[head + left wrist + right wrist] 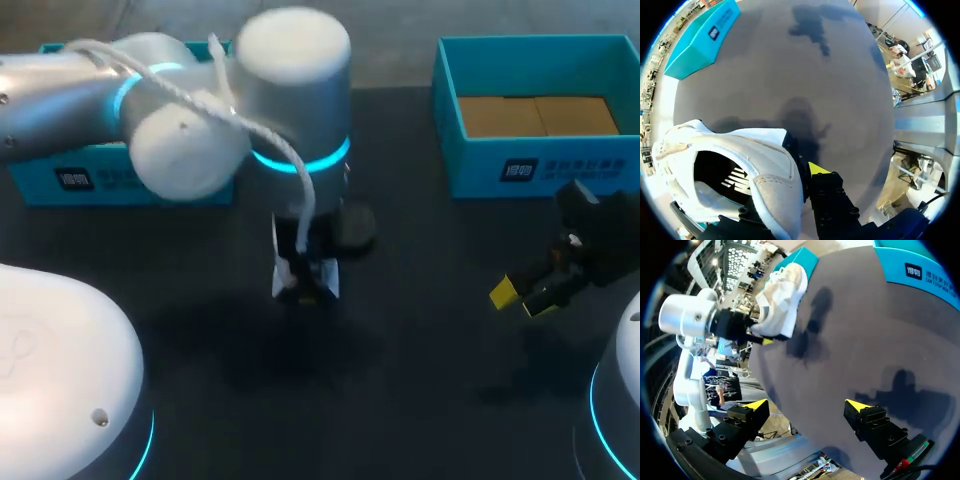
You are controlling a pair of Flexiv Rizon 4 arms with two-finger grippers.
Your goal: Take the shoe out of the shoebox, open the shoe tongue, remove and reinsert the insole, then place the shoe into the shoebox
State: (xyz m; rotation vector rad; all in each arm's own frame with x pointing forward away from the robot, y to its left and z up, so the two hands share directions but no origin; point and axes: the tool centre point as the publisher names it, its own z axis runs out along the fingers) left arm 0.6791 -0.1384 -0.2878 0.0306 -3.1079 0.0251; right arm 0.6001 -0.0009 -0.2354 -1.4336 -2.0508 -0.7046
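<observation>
White shoe [735,155] hangs in the left tool [788,177], clear of the table [805,65] w/ its shadow on the dark surface below. The tool is clamped on the shoe's side wall by the opening: one yellow fingertip [815,168] is pressed to the outside, the other finger is down inside the shoe and hidden. The shoe's opening faces the left wrist cam, dark inside. In the head view the left arm [150,100] comes in from the left and crosses to mid-table, its big wrist covering most of the shoe. Only a white end shows under it, approx. at the table's middle. The shoebox [540,165] sits at the far right of the table, well apart from the shoe, open on top, w/ brown cardboard [535,115] lying in it. A second teal box [100,180] sits at the far left, partly behind the left arm. The right tool [806,405] hovers over the near right part of the table — fingers spread wide, nothing between them. From the right wrist view the shoe and left tool are well ahead of it across the table, the second teal box is just behind the shoe, and the shoebox's labelled wall is off to one side, nearer.
</observation>
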